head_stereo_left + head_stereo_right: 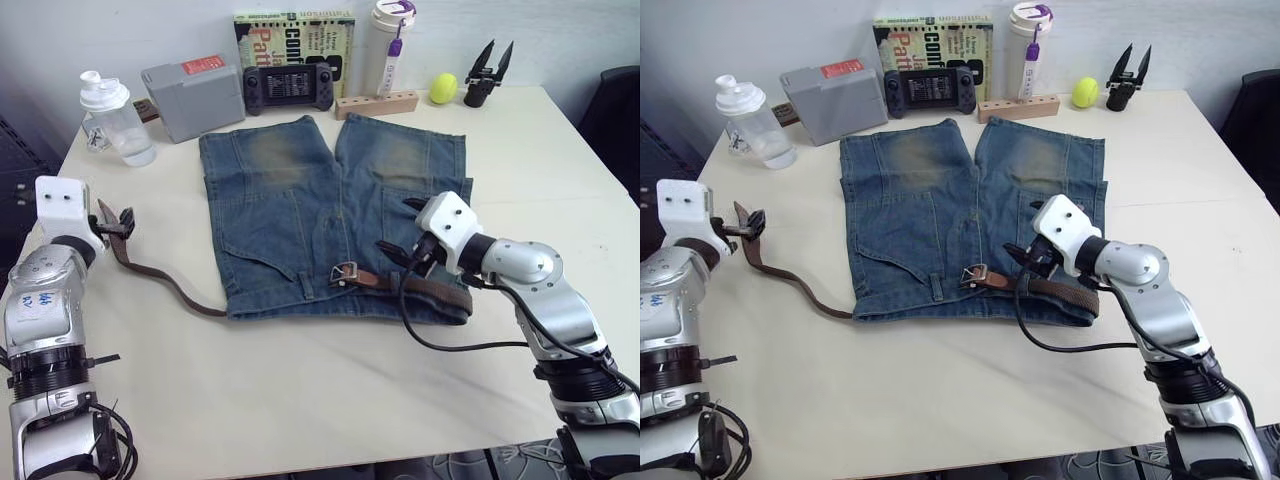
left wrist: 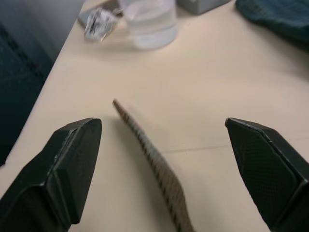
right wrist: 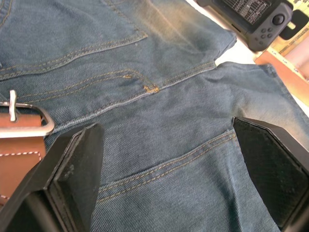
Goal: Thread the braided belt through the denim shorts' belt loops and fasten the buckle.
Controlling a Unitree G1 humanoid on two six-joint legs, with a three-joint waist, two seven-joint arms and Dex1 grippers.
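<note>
Braided belt [image 1: 170,283] runs left–right along the waistband; both hands – left [image 2: 164,159], right [image 3: 169,164] – gape empty.

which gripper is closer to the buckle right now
Right. The right gripper is open over the denim shorts, just beside the buckle at the waistband. The left gripper is open off the shorts, out by the braided belt at its far end.
</note>
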